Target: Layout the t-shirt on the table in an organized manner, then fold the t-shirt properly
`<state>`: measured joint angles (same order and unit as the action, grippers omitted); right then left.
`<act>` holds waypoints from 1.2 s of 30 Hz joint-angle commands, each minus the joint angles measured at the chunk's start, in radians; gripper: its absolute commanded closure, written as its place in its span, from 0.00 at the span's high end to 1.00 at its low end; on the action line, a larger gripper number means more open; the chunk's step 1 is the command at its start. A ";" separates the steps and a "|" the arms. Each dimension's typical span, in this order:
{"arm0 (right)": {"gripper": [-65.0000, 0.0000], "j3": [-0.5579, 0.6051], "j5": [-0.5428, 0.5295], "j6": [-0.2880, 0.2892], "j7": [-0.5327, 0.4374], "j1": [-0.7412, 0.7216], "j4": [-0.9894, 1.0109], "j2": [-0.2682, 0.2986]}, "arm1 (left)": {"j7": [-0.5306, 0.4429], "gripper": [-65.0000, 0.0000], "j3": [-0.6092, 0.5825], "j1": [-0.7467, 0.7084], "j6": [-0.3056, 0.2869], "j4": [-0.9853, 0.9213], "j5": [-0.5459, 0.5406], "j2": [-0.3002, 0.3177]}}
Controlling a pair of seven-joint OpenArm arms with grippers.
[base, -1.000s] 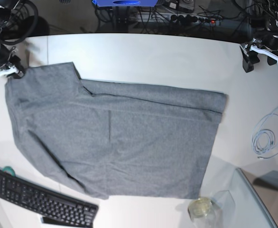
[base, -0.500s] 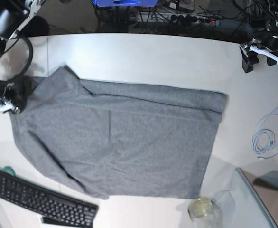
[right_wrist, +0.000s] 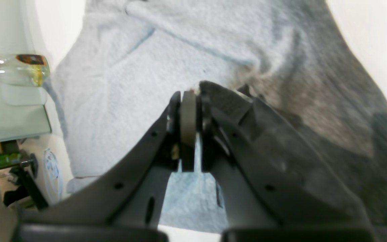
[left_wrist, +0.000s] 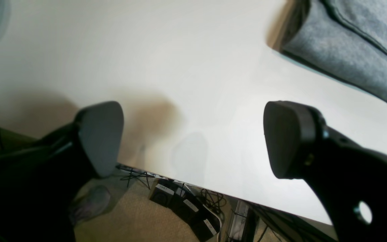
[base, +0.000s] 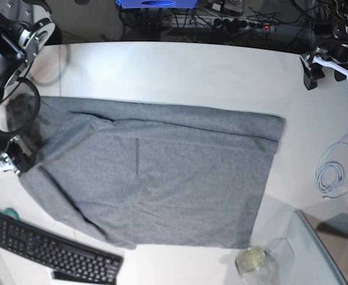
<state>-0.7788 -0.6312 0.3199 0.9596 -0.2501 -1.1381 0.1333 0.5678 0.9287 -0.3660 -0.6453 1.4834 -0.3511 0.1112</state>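
Grey knit t-shirt (base: pixel 162 178) spread creased across the white table (base: pixel 180 71).

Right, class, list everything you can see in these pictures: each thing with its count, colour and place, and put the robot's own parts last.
t-shirt: one, heather grey, spread over the middle of the table, its left end lifted.
table: one, white, under everything.
keyboard: one, black, bottom-left corner of the base view.
coiled cable: one, pale, on the table's right side.
glass jar: one, clear with yellowish contents, near the bottom edge beside the glass panel.
glass panel: one, clear, bottom-right corner.
power strip: one, dark, on the floor behind the table.
right gripper: one, black, fingers shut on the t-shirt's edge at the base view's left.
left gripper: one, black, fingers wide open and empty, over the table's far right corner.
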 commanded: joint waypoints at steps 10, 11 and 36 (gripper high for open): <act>0.00 -0.001 -0.022 -0.018 -0.205 -0.096 0.148 0.030 | -0.022 0.97 0.005 -0.005 -0.006 0.012 -0.015 0.017; 0.00 -0.001 -0.022 -0.018 -0.235 -0.099 0.157 0.030 | -0.022 0.97 0.002 -0.005 -0.006 0.012 -0.015 0.017; 0.71 0.233 -0.019 -0.021 -0.187 0.524 -0.440 0.188 | -0.025 0.00 -0.369 0.091 0.071 0.009 -0.016 0.009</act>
<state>-0.5377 -0.6334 0.2939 0.7837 0.2691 -1.5597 0.3069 0.5644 0.5533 -0.2779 -0.5694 1.4765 -0.3527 0.1059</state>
